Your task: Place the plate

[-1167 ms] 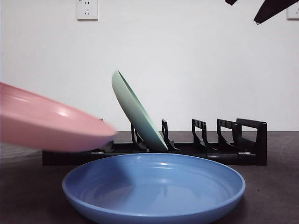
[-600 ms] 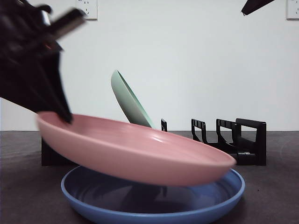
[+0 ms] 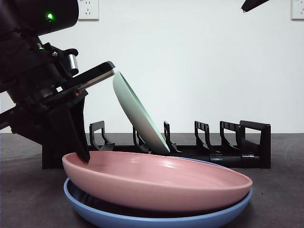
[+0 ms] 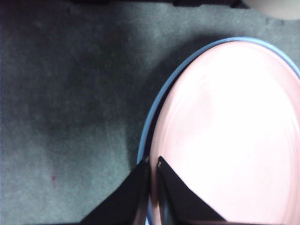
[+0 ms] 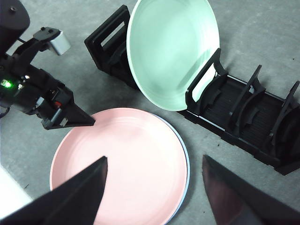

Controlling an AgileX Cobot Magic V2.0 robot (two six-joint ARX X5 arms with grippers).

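Observation:
A pink plate (image 3: 161, 183) lies in a blue plate (image 3: 142, 216) at the table's front. My left gripper (image 3: 85, 159) is shut on the pink plate's left rim; the left wrist view shows its jaws (image 4: 152, 164) pinched on the pink plate (image 4: 225, 140), with the blue plate's rim (image 4: 243, 39) showing around it. My right gripper (image 5: 153, 158) is open and empty, high above both plates, with only a black tip (image 3: 251, 4) in the front view. A green plate (image 3: 137, 114) leans in a black rack (image 3: 247, 142) behind.
The right wrist view shows the pink plate (image 5: 122, 159), the green plate (image 5: 173, 51) in the rack's (image 5: 248, 112) second slot, and several free slots to its right. The left arm (image 5: 37, 93) stands at the pink plate's left side.
The left gripper brought the pink plate in from the left and lowered it onto the blue plate. The right arm's tip stayed high at the top right.

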